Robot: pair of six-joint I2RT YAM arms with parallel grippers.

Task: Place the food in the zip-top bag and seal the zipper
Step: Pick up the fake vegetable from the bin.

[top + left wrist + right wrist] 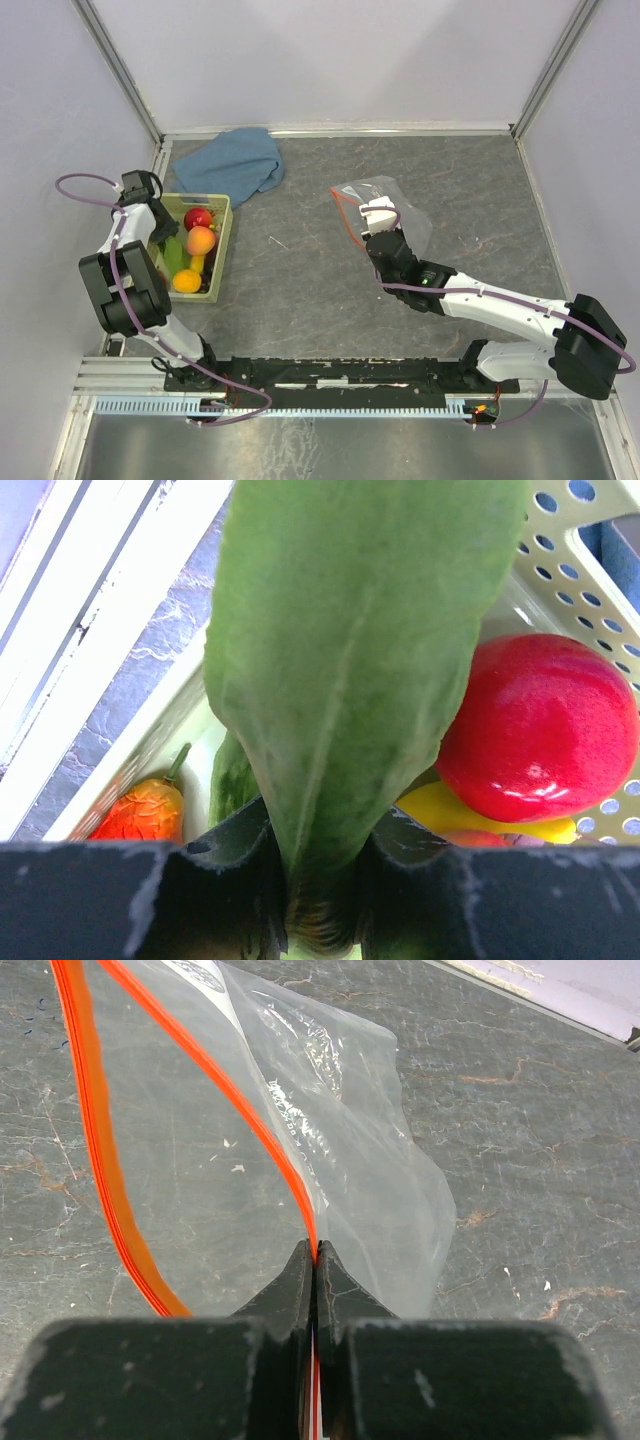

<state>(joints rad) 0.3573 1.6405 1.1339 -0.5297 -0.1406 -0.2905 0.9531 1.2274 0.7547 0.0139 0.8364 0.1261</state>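
Left wrist view shows our left pincer (pixel 318 830) gripping the green leaf (pixel 340 660) at the basket (pixel 570 540), our right pincer (pixel 314 1255) pinches the zip-top bag (pixel 380 1160) by its zipper (pixel 250 1130) on the counter (pixel 520 1160), so next we should carry the leaf over.

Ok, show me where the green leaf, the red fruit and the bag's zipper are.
green leaf (pixel 340 660), left wrist view, middle of the leaf blade.
red fruit (pixel 540 725), left wrist view, its glossy rounded side.
zipper (pixel 230 1093), right wrist view, midway along the right-hand run of the orange strip.
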